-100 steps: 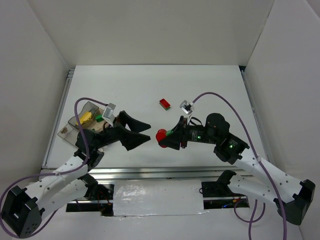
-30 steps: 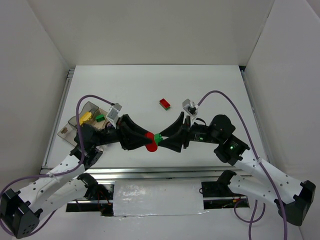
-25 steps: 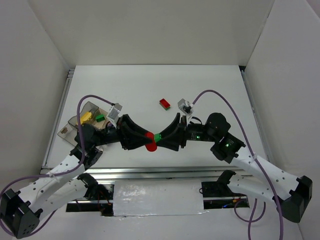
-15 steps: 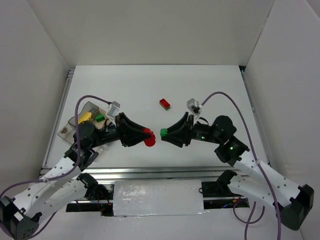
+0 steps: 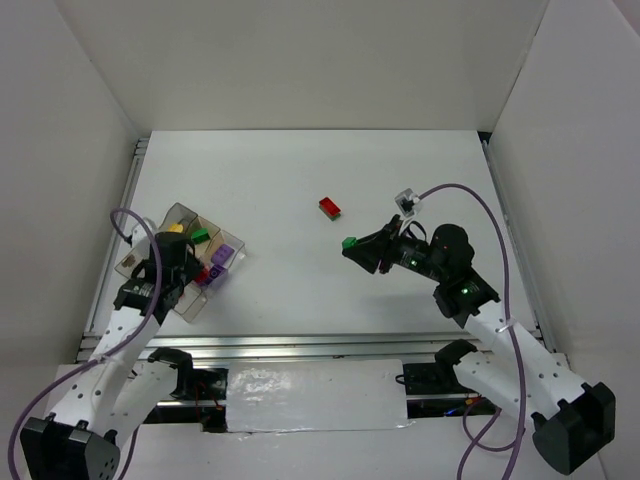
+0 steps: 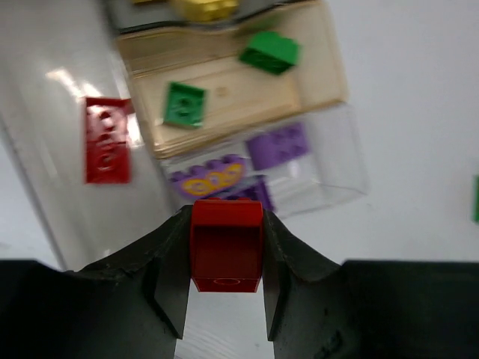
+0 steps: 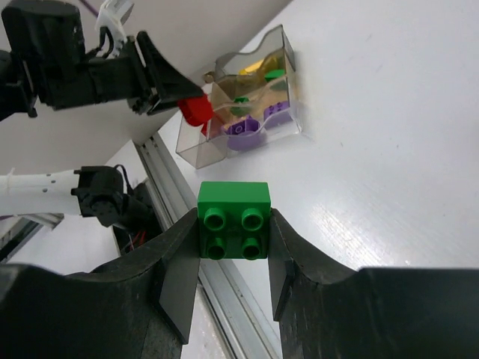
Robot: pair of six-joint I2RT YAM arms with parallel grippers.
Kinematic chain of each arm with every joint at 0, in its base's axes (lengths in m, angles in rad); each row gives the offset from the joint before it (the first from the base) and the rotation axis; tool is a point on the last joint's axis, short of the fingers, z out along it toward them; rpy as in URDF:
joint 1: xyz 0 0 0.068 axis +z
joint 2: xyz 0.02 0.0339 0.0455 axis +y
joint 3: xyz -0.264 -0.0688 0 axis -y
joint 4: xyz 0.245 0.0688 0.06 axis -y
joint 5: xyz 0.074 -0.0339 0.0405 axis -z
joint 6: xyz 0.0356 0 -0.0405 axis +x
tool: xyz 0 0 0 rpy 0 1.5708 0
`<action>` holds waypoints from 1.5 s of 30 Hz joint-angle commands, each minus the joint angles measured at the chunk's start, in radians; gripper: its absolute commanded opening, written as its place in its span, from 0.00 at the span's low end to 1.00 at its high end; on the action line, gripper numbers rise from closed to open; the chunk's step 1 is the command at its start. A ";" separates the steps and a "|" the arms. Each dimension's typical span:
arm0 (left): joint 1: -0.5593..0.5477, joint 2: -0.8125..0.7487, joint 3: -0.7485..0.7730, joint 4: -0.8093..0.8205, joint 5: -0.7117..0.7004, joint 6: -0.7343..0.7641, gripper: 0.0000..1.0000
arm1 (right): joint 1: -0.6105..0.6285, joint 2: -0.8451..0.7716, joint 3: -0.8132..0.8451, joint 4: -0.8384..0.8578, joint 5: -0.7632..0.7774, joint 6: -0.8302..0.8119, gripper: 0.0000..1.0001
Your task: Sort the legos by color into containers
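My left gripper (image 6: 226, 224) is shut on a red rounded lego (image 6: 226, 243) and hangs over the near edge of the clear divided tray (image 6: 322, 82). In its containers lie two green legos (image 6: 185, 103), a flat red one (image 6: 107, 138), purple ones (image 6: 277, 144) and a yellow one (image 6: 203, 7). In the top view the left gripper (image 5: 200, 272) is at the tray (image 5: 182, 209). My right gripper (image 5: 352, 245) is shut on a green square lego (image 7: 233, 220), held above the table's middle right. Another red lego (image 5: 329, 207) lies on the table.
The tray (image 7: 283, 52) sits near the table's left edge, beside a metal rail (image 5: 130, 190). White walls enclose the table on three sides. The right arm's purple cable (image 5: 470, 195) loops over the right half.
The red and green legos, joined a second ago at the centre, have come apart. My left gripper carried the red one left to the tray; my right gripper drew back right with the green one.
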 commanded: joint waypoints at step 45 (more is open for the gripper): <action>0.113 -0.366 0.186 -0.075 0.001 0.468 1.00 | 0.516 1.367 1.143 0.024 0.431 0.495 0.01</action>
